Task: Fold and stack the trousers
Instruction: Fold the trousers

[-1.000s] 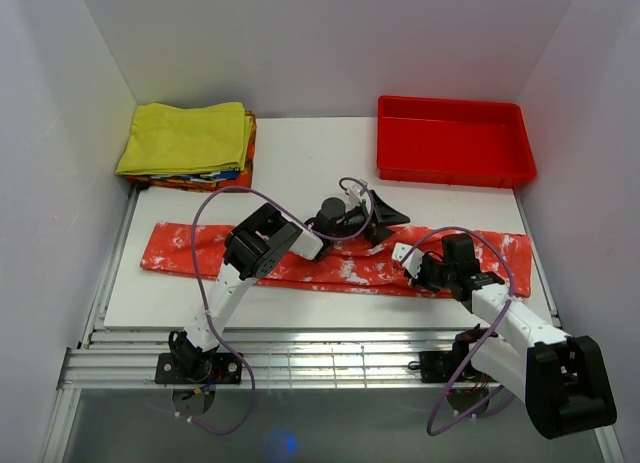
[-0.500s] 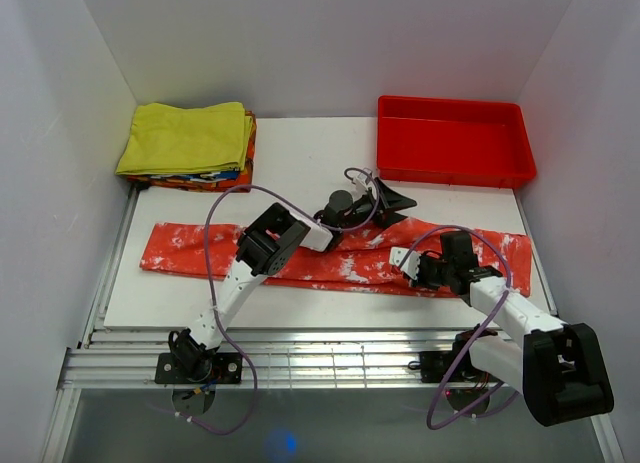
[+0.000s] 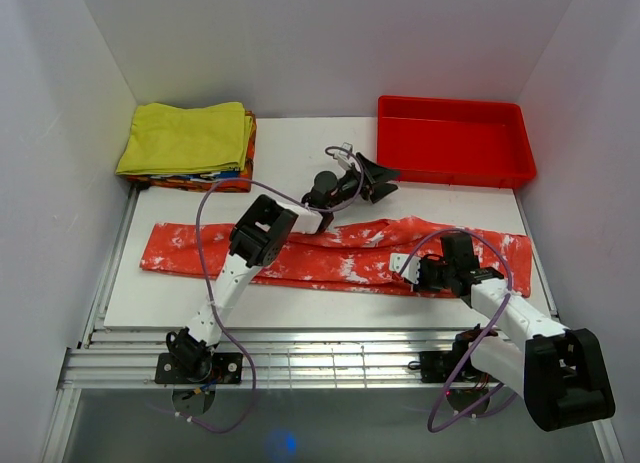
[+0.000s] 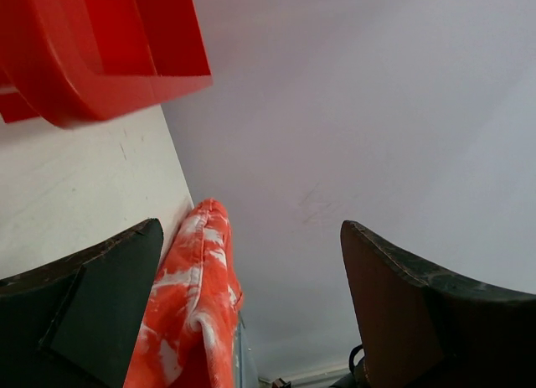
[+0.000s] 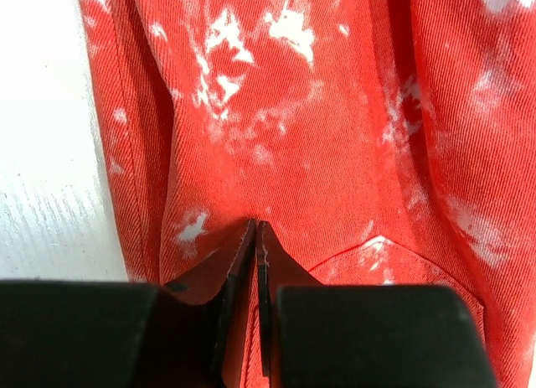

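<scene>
The trousers (image 3: 200, 245) lie stretched left to right across the white board, red-orange with white blotches. My left gripper (image 3: 383, 180) is open and empty, raised above the board behind the trousers, close to the red tray. In the left wrist view its fingers (image 4: 92, 312) stand wide apart around nothing (image 4: 251, 229), with the trousers (image 4: 197, 312) below and beyond. My right gripper (image 3: 412, 275) is shut with its tips resting on the right half of the trousers. The right wrist view shows the closed tips (image 5: 256, 227) touching flat cloth (image 5: 318, 137), with no cloth seen between them.
A red plastic tray (image 3: 452, 141) stands at the back right and shows in the left wrist view (image 4: 84, 61). A folded yellow garment (image 3: 188, 135) tops a stack at the back left. The white board (image 3: 300, 153) ends near both side walls.
My left gripper has risen and moved back from the trousers' upper edge toward the red tray. The right gripper has stayed on the cloth.
</scene>
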{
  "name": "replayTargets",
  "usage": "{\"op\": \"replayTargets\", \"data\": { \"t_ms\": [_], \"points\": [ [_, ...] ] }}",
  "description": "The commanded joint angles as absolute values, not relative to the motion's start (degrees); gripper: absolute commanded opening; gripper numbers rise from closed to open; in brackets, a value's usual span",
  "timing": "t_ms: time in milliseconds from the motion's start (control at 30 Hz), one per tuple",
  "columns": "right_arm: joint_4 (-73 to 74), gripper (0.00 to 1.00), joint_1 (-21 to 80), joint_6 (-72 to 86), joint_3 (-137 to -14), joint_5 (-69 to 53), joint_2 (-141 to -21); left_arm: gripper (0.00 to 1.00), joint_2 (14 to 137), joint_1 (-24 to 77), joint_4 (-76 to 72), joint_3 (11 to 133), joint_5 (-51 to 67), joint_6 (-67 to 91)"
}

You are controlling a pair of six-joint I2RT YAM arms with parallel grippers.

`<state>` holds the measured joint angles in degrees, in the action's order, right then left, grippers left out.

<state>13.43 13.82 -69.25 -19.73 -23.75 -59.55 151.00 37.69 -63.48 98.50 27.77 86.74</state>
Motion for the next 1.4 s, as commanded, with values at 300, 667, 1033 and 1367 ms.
{"op": "replayTargets", "data": {
  "t_ms": [300,667,1033,1367],
  "points": [
    [28.04,0.12,13.62,-68.64,-21.45,-24.08,-65.3,0.98,131.32,36.82,-45.74,80.6,40.6,71.82],
    [29.44,0.13,13.62,-69.96,-23.2,-23.64,-66.97,0.98,139.12,44.29,-40.43,90.69,44.48,74.61],
    [31.55,0.13,13.71,-71.98,-23.03,-23.82,-67.41,0.98,151.34,45.7,-48.85,107.12,32.88,80.85],
    [35.68,0.11,13.89,-74.62,-22.41,-23.91,-67.85,0.98,155.83,41.05,-54.67,115.21,28.21,75.16]
  ]
}}
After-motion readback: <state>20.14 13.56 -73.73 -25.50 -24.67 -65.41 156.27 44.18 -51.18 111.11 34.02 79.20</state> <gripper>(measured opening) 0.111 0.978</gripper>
